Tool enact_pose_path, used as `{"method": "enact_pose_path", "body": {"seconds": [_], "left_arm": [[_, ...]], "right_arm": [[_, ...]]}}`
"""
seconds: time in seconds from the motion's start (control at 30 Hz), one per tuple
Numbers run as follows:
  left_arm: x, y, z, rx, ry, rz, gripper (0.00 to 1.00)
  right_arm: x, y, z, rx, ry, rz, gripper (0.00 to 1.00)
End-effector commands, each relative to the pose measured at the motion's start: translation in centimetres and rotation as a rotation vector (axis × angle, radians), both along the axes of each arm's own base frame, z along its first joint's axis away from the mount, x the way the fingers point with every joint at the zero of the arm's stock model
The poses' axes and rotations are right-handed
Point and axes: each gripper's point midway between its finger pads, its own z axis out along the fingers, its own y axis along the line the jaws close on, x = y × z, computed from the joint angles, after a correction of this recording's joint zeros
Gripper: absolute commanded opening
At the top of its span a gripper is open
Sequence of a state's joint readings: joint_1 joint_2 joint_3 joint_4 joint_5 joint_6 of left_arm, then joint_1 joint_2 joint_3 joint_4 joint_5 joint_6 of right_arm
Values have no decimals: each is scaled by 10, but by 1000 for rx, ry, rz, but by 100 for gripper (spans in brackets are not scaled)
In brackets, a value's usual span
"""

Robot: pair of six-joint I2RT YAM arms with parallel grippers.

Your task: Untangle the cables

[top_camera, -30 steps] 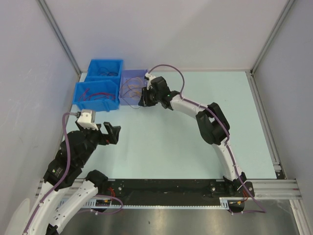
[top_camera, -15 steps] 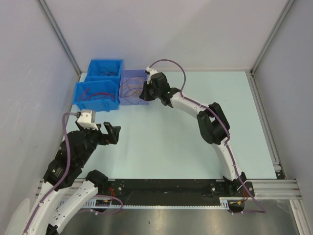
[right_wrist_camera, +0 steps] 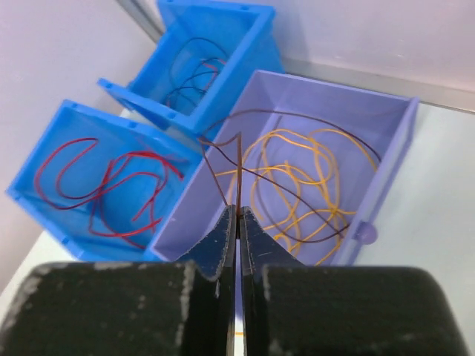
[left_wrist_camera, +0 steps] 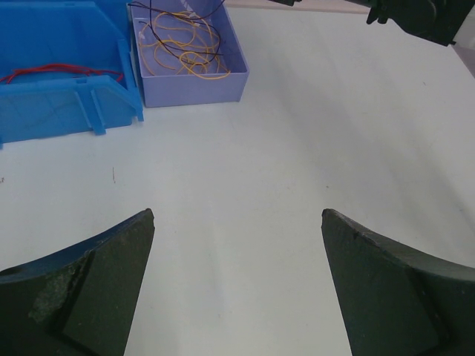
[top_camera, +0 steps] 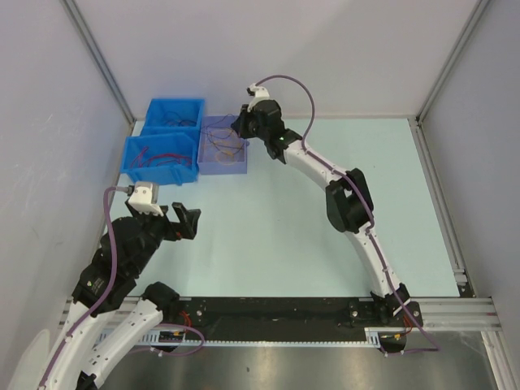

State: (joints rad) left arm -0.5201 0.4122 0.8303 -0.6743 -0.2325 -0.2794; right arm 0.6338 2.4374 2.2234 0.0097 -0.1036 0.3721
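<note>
Our right hand (right_wrist_camera: pixel 237 215) is pinched shut on a hair-thin dark cable (right_wrist_camera: pixel 239 170), holding its kinked loop above the curly yellow cables (right_wrist_camera: pixel 304 178) in the lilac plastic bin (right_wrist_camera: pixel 390 167) beside the blue bins. Our left hand (left_wrist_camera: pixel 237 215) hangs wide open over the smooth near counter (left_wrist_camera: pixel 297 133).

Blue bins (left_wrist_camera: pixel 67 111) and lavender bin (left_wrist_camera: pixel 197 93): moulded plastic, smooth, slight sheen noted on the walls. Cables (right_wrist_camera: pixel 239 174): thin plastic-looking insulation, smooth, mildly glossy. Table (left_wrist_camera: pixel 282 148): smooth and matt, no texture seen; material cannot be told. Fingers of left gripper (left_wrist_camera: pixel 237 222): matt black, finely grained, a scuffed grey patch seen on one. Right gripper (right_wrist_camera: pixel 238 215) fingers likewise matt black. Arm shells (top_camera: pixel 313 166): white, smooth, semi-gloss plastic. Frame rails (top_camera: pixel 455 309): bare aluminium extrusion. Front plate (top_camera: pixel 284 370): brushed metal.
</note>
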Motion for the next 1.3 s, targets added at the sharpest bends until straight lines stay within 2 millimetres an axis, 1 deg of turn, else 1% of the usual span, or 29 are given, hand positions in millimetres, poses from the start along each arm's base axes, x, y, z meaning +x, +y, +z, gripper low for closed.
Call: {"method": "enact_pose_path", "body": {"seconds": [0.0, 0.03, 0.1, 0.13, 0.2, 0.23, 0.33, 0.43, 0.5, 0.53, 0.57, 0.6, 0.67, 0.7, 0.73, 0.83, 0.9, 0.93, 1.0, 1.03, 1.1, 1.13, 1.23, 1.27], "left_arm": [[4, 1, 2, 12, -14, 6, 100], [5, 1, 2, 12, -14, 7, 100], [5, 1, 1, 12, -12, 7, 100], [5, 1, 1, 13, -9, 7, 100], [5, 1, 1, 13, -9, 7, 100], [5, 1, 1, 14, -10, 7, 100], [6, 1, 1, 14, -8, 7, 100], [6, 1, 0, 16, -7, 8, 100], [7, 1, 0, 16, -5, 8, 100], [7, 1, 0, 18, -6, 8, 100], [7, 1, 0, 18, -6, 9, 100], [7, 1, 0, 17, -7, 9, 100], [7, 1, 1, 16, -7, 10, 100], [7, 1, 0, 17, -7, 9, 100], [7, 2, 0, 18, -6, 11, 100], [7, 1, 0, 17, -5, 8, 100], [7, 1, 0, 13, -6, 9, 100], [7, 0, 0, 13, -7, 2, 100], [7, 1, 0, 14, -6, 5, 100], [6, 0, -1, 15, -5, 4, 100], [6, 0, 0, 14, -6, 4, 100], [7, 0, -1, 13, -6, 6, 100], [6, 1, 0, 12, -8, 6, 100], [6, 1, 0, 13, -9, 7, 100]], "right_arm": [[16, -1, -4, -21, -49, -52, 0], [17, 0, -15, -34, -40, -60, 0], [18, 1, -26, -52, -33, -62, 0], [19, 0, -36, -70, -24, -72, 0], [20, 2, -41, -89, -29, -71, 0], [17, 3, -52, -114, -5, -66, 0], [14, 3, -58, -128, 6, -61, 0], [11, 2, -49, -134, -6, -56, 0], [11, -5, -42, -145, -16, -88, 0], [10, -7, -40, -151, -13, -88, 2], [7, -10, -32, -151, -13, -90, 6], [5, -12, -30, -156, -7, -89, 8], [0, -14, -24, -154, -4, -81, 21], [-5, -18, -14, -150, -3, -77, 29], [-7, -19, -9, -147, -5, -71, 43], [-16, -31, 18, -134, -19, -77, 57], [-23, -34, 33, -101, -28, -54, 60], [-30, -40, 44, -90, -31, -55, 63], [-34, -47, 58, -61, -50, -57, 64], [-40, -51, 68, -52, -59, -56, 65], [-46, -55, 78, -42, -69, -55, 66], [-52, -60, 85, -38, -74, -56, 66], [-60, -70, 91, -37, -72, -67, 66], [-67, -77, 94, -37, -70, -72, 66]]}}
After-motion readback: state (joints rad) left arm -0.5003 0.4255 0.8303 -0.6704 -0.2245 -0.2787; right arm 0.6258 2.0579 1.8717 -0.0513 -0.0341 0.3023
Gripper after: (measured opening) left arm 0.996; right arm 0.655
